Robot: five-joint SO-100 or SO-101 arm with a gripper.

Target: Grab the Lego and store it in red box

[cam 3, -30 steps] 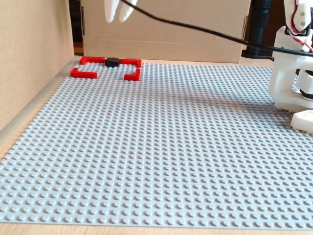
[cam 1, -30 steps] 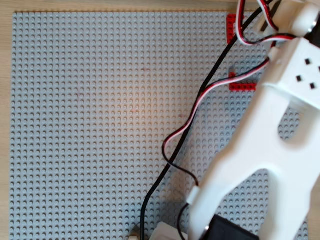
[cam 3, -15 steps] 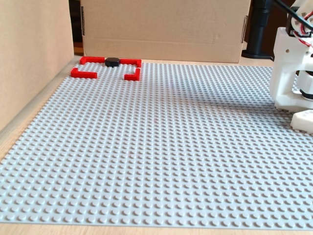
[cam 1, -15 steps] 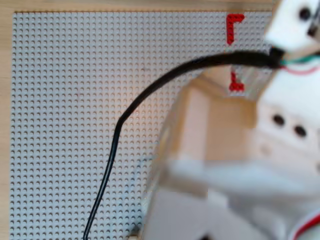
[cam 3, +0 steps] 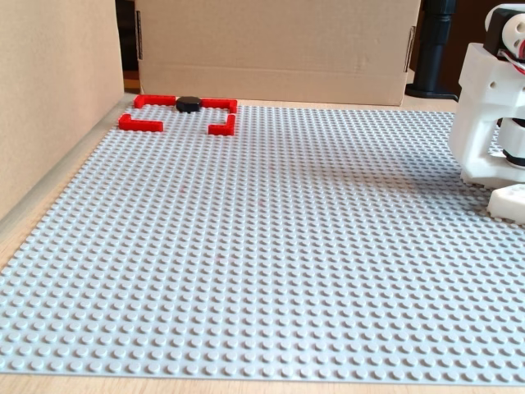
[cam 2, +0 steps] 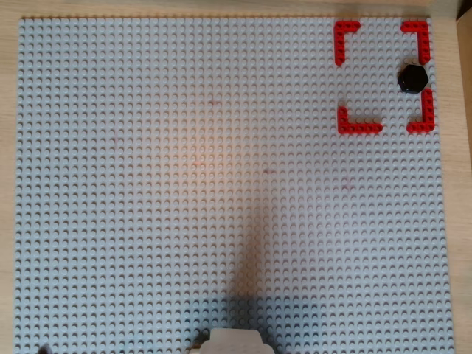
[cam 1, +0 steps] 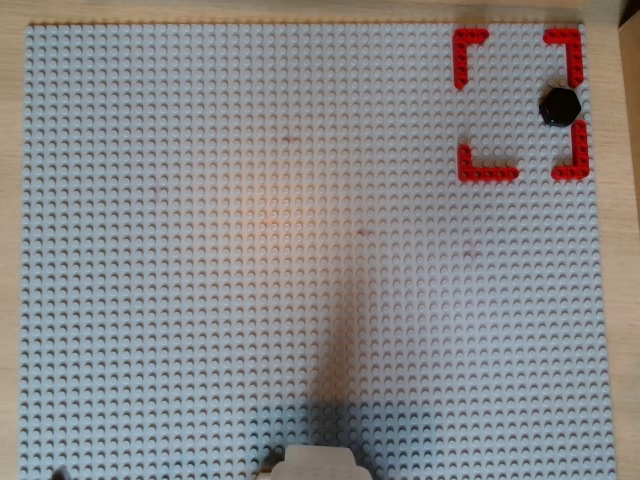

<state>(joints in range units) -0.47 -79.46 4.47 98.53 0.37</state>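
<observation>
Gripper first: mine is not visible in any of the pictures, so I cannot tell whether my fingers are spread or pressed together. Only my white base [cam 3: 490, 107] shows, at the right edge of the fixed view, and a pale piece of me pokes in at the bottom edge of both overhead views.

Largest thing here is the grey studded baseplate [cam 1: 300, 300], covering nearly the whole table. Next comes the red box [cam 1: 470, 45], four flat corner brackets in the baseplate's top right corner in both overhead views, with gaps between them. Smallest is the Lego [cam 1: 560, 105], a glossy black hexagonal piece sitting in the gap of the outline's right side, between the two right-hand brackets and close to both.

I judge it light and rigid, but its shiny skin looks slippery and it sits low. I would pinch across two opposite flat sides, low down, so it does not squirt out.
</observation>
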